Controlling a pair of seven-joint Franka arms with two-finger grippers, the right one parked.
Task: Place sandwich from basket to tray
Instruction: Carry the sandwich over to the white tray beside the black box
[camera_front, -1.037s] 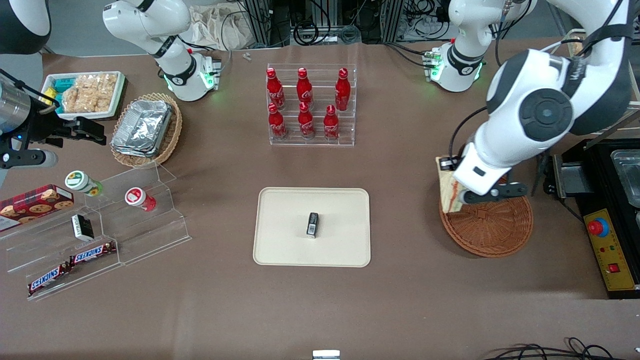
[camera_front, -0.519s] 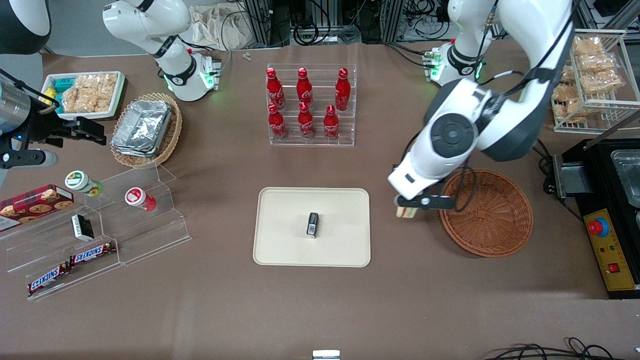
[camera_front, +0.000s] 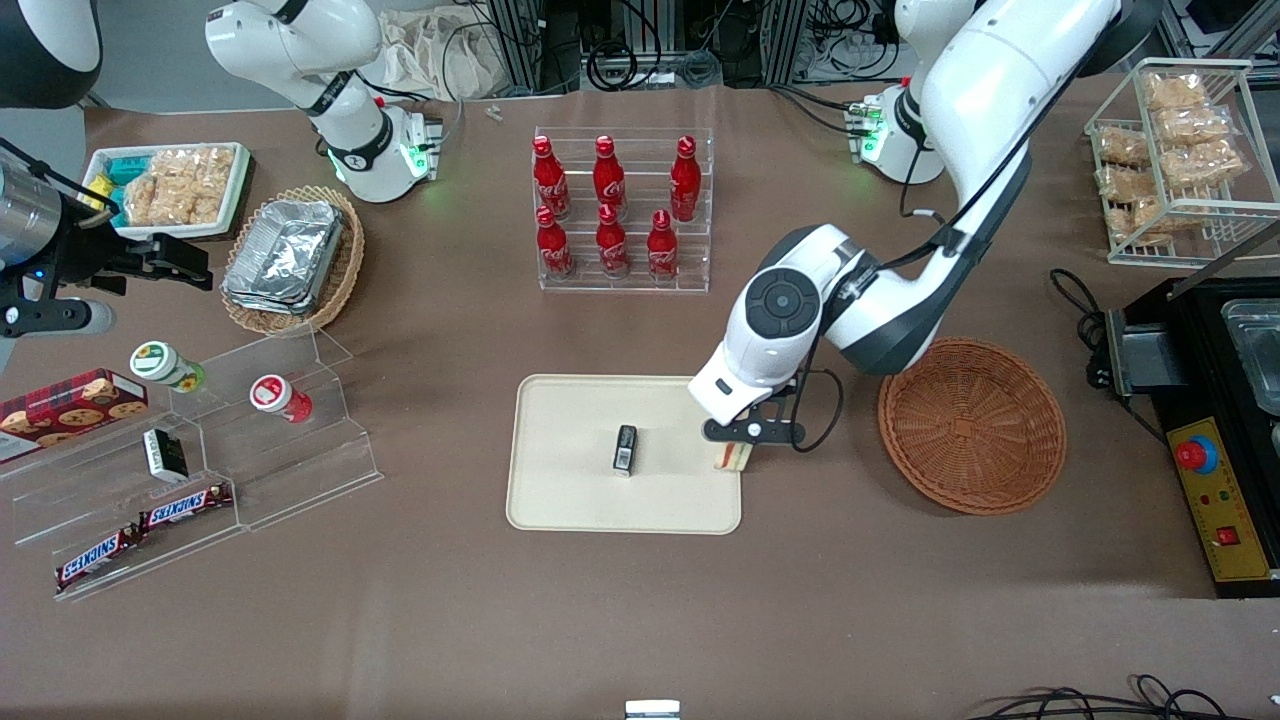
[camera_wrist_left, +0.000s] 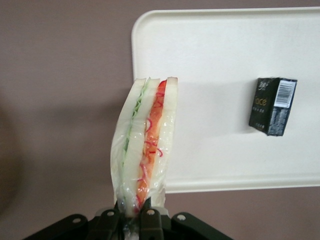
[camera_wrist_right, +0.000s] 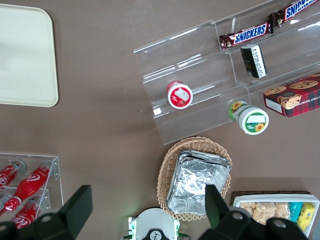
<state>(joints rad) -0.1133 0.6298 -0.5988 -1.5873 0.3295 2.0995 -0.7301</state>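
My pincer (camera_front: 735, 440): closed on the sandwich, gripping it by one end; it hangs above the edge of the tray that faces the basket. In the left wrist view my pincer (camera_wrist_left: 134, 215) pinches the wrapped bread between its black fingers (camera_wrist_left: 148, 216).

Sandwich (camera_front: 733, 457): off the tabletop and in my grip, hanging over the tray's rim on the basket's side. The wrist view shows the sandwich (camera_wrist_left: 145, 150) edge-on: pale bread slices, a red-orange layer, thin green strands, all in clear wrap.

Tray (camera_front: 570, 500): cream, flat, rounded corners, lying on the brown tabletop (camera_front: 640, 620) nearer the front camera than the bottle rack. In the wrist view the tray (camera_wrist_left: 225, 50) lies under the sandwich's free end.

Small black box (camera_front: 625, 448): sits near the middle of the tray, apart from the sandwich. The wrist view shows the box (camera_wrist_left: 272, 105) with a barcode on one face.

Basket (camera_front: 972, 425): reddish-brown wicker, round, on the tabletop beside the tray toward my arm's end, with nothing visible inside it.

Bottle rack (camera_front: 622, 210): clear acrylic tiers holding six red bottles, farther from the front camera than the tray.
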